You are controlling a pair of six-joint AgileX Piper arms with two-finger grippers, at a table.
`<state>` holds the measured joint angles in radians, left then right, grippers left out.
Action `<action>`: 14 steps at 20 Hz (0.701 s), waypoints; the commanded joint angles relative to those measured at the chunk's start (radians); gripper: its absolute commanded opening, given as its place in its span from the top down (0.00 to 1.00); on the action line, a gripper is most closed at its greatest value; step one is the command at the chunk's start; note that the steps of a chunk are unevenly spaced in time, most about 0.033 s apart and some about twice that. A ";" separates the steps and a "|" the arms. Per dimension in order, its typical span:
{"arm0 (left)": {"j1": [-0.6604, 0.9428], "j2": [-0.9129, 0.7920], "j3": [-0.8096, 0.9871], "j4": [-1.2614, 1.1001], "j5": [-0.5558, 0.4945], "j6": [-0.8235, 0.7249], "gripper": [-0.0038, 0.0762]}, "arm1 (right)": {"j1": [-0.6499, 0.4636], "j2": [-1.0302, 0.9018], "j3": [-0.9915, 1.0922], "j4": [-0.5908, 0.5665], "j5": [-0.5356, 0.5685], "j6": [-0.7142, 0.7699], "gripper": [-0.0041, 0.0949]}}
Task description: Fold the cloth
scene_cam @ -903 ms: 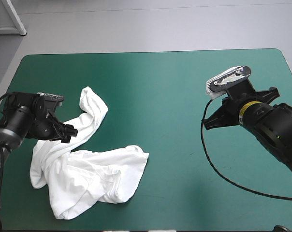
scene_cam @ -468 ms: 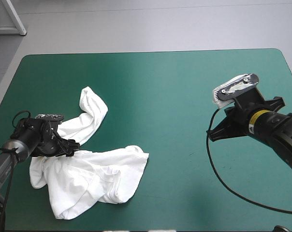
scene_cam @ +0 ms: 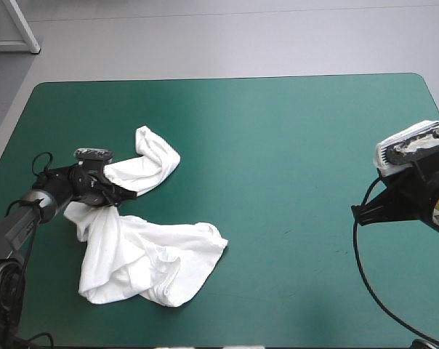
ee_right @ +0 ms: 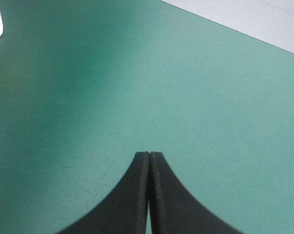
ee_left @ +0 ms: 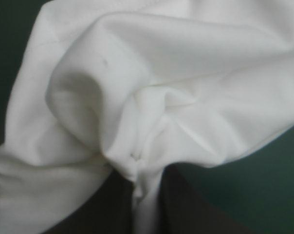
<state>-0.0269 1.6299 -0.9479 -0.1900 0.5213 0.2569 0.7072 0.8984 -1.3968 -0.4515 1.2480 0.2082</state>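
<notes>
Over the left half of the table (scene_cam: 278,131), in the high view, the T-shirt (scene_cam: 143,254) is seen as a crumpled heap, its length laid from a fold at mid-depth down toward the table's near edge. The left gripper (scene_cam: 121,195) is held low, just inside the table's left edge, pointed mostly downward, with its tips buried in that fold; this arm is by far the nearer. The right gripper (scene_cam: 359,212) is held at the table's right edge, well apart from the T-shirt.

From the left wrist, the black fingers (ee_left: 108,209) are seen all but closed, with a pinch of white fabric clamped between them and the rest bunched ahead. A pull from this pinch is judged to be what spreading calls for.

From the right wrist, the fingers are pressed together in one arch; nothing is held, and only the teal-green cover (ee_right: 137,73) is shown ahead.
</notes>
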 commanded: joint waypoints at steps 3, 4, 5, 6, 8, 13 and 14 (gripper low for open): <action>-0.200 0.104 -0.220 -0.227 0.008 0.103 0.96 | -0.004 -0.012 -0.024 -0.061 -0.031 0.030 0.98; -0.258 0.127 -0.293 -0.227 0.008 0.111 0.96 | -0.004 -0.016 -0.024 -0.061 -0.031 0.037 0.98; -0.297 0.145 -0.349 -0.224 0.008 0.115 0.96 | -0.004 -0.019 -0.024 -0.061 -0.031 0.039 0.98; -0.353 0.181 -0.438 -0.224 0.017 0.117 0.96 | -0.004 -0.020 -0.024 -0.061 -0.031 0.043 0.98; -0.434 0.253 -0.600 -0.224 0.087 0.162 0.96 | -0.004 -0.021 -0.024 -0.061 -0.031 0.048 0.98; -0.663 0.454 -0.946 -0.093 0.320 0.186 0.96 | -0.004 -0.021 -0.024 -0.061 -0.031 0.064 0.98; -0.714 0.479 -0.992 -0.046 0.330 0.189 0.96 | -0.004 -0.021 -0.024 -0.061 -0.031 0.068 0.98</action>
<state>-0.6577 2.1243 -1.8305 -0.2835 0.8255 0.4388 0.7072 0.8845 -1.3968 -0.4697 1.2499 0.2677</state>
